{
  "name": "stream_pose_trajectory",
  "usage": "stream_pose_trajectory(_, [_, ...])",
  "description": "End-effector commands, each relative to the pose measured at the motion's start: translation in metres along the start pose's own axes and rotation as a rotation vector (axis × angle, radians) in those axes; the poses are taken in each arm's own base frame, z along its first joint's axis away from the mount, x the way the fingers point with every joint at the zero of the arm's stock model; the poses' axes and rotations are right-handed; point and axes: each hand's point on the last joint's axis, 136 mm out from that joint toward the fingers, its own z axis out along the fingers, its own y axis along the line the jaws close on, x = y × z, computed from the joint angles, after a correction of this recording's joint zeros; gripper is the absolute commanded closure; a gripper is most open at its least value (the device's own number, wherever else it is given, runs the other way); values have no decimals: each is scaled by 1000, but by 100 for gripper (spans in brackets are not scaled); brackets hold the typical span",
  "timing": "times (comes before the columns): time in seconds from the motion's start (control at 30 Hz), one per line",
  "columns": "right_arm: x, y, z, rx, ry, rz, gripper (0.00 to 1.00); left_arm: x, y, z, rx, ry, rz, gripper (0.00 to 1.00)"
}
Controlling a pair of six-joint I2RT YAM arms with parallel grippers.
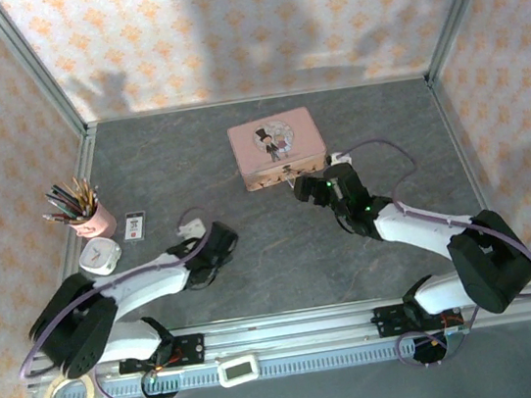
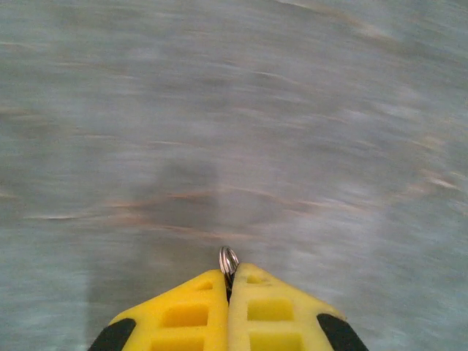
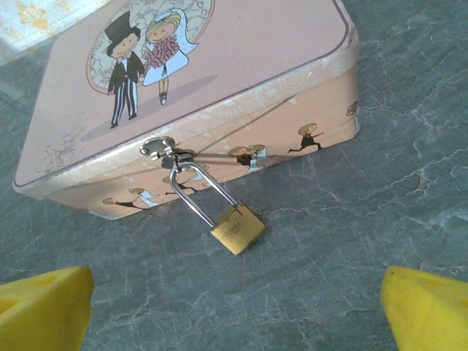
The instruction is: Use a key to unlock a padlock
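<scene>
Dangling from the clasp (image 3: 162, 150) of the pink tin (image 3: 278, 51) at mid-frame, the padlock (image 3: 238, 228) is looking locked, the right gripper (image 3: 234, 311) is hovering open near it, and the left gripper (image 2: 229, 281) is pinching a silvery ring (image 2: 229, 259), probably the key's, so inserting and turning are still waiting.

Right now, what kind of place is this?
Probably a robot practice booth: grey table boxed in by patterned walls, two robot arms at its near edge, a pink tin and pencil cup.

Two claws. One metal ring (image 2: 229, 259) at the tips of the left claw (image 2: 230, 276); one padlock (image 3: 238, 228) and one tin (image 3: 219, 66) ahead of the right claw (image 3: 234, 313).
</scene>
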Motion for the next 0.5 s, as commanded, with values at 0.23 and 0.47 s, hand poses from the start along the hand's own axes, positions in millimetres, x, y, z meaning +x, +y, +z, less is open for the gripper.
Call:
stream_pose_trajectory(0.23, [16, -8, -12, 6, 49, -35, 0, 34, -137, 15, 216, 50, 318, 100])
stream_pose_trajectory(0.47, [38, 1, -24, -52, 167, -95, 19, -13, -137, 2, 223, -74, 272, 55])
